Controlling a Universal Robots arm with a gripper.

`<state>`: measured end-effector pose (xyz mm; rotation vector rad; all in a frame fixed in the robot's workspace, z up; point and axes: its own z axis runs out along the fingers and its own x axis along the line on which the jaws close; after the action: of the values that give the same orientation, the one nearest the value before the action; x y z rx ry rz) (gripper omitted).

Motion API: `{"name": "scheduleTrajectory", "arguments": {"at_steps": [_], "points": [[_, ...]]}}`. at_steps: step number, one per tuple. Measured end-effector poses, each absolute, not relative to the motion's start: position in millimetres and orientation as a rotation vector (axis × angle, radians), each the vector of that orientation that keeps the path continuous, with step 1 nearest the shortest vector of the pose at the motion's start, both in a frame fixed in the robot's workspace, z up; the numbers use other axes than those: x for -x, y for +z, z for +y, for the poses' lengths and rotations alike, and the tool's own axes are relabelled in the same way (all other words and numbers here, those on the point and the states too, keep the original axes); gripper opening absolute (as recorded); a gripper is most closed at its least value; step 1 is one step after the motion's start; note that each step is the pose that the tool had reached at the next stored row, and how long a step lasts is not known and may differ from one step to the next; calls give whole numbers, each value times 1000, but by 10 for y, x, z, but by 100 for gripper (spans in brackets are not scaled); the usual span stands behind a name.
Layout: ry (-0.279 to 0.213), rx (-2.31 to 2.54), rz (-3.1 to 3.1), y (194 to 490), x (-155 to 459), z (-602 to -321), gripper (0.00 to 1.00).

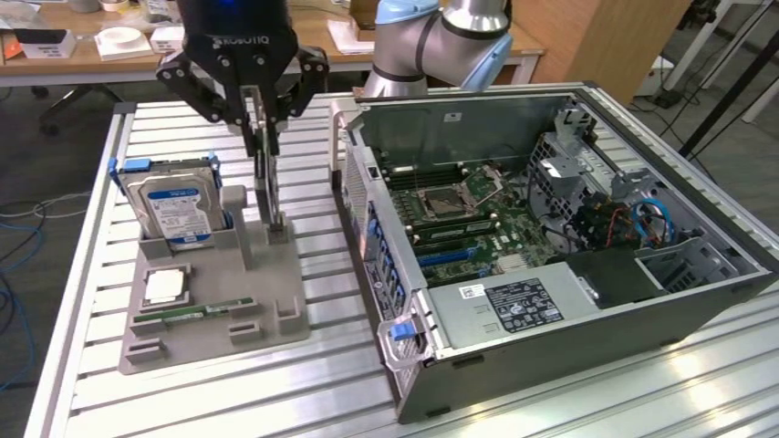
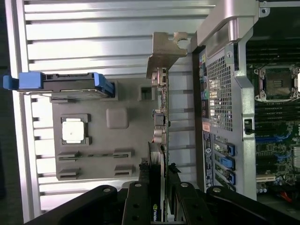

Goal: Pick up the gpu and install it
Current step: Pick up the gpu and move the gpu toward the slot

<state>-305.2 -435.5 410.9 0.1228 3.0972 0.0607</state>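
Note:
The gpu [image 1: 273, 193] stands on edge, seen thin and upright over the grey holder tray [image 1: 207, 339]. My gripper [image 1: 262, 128] comes down from above, its black fingers shut on the card's upper edge. The card's lower end is level with a slot block on the tray; whether it is clear of the slot I cannot tell. In the wrist view the gpu [image 2: 159, 119] runs edge-on away from my gripper [image 2: 158, 199], with its silver bracket [image 2: 166, 49] at the far end. It hangs beside the open computer case [image 1: 535, 228], not inside it.
The tray also holds a silver hard drive with a blue-white label [image 1: 179, 210], a square processor chip [image 1: 164, 286] and a narrow memory stick [image 1: 195, 311]. The case [image 2: 225, 93] lies open on the slatted metal table [image 1: 316, 383], motherboard showing. Desks and cables lie beyond.

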Motion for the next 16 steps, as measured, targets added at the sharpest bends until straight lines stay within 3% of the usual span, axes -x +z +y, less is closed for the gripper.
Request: {"name": "scheduleTrajectory", "arguments": {"at_steps": [16], "points": [[61, -123, 3097, 4372, 3052, -4355, 26]]}}
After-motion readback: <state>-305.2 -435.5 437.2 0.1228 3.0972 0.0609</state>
